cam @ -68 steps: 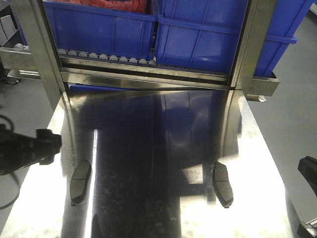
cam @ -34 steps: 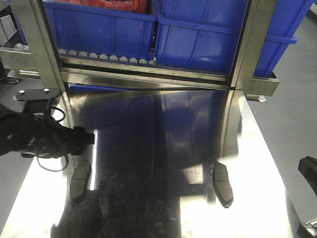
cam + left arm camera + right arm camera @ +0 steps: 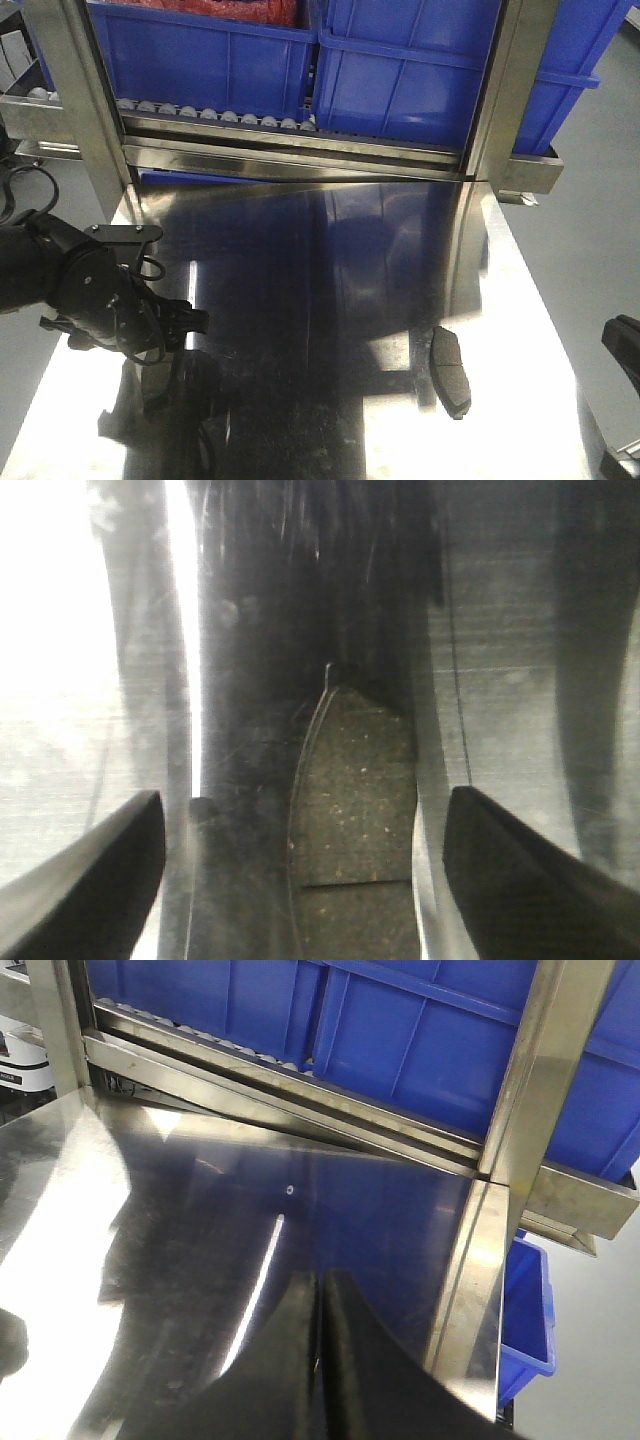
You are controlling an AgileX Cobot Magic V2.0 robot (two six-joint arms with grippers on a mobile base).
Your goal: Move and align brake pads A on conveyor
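Observation:
Two brake pads A lie on the shiny steel table (image 3: 330,300). The right pad (image 3: 450,372) lies free near the front right. In the front view my left arm mostly hides the left pad. My left gripper (image 3: 160,345) hangs over that pad. In the left wrist view this pad (image 3: 355,810) shows dark and speckled, with a groove across it. It lies lengthwise between the wide-apart fingers of my open left gripper (image 3: 305,800), and neither finger touches it. My right gripper (image 3: 322,1278) is shut on nothing, off the table's right side. A roller conveyor is in view at the back.
A roller rack with blue bins (image 3: 400,70) stands across the back of the table on steel posts (image 3: 505,90). Part of my right arm (image 3: 622,345) shows at the right edge. The table's side edges drop to a grey floor.
My left arm has swung in from the left edge and come down over the left pad, covering it in the front view. The right pad and right arm have not moved.

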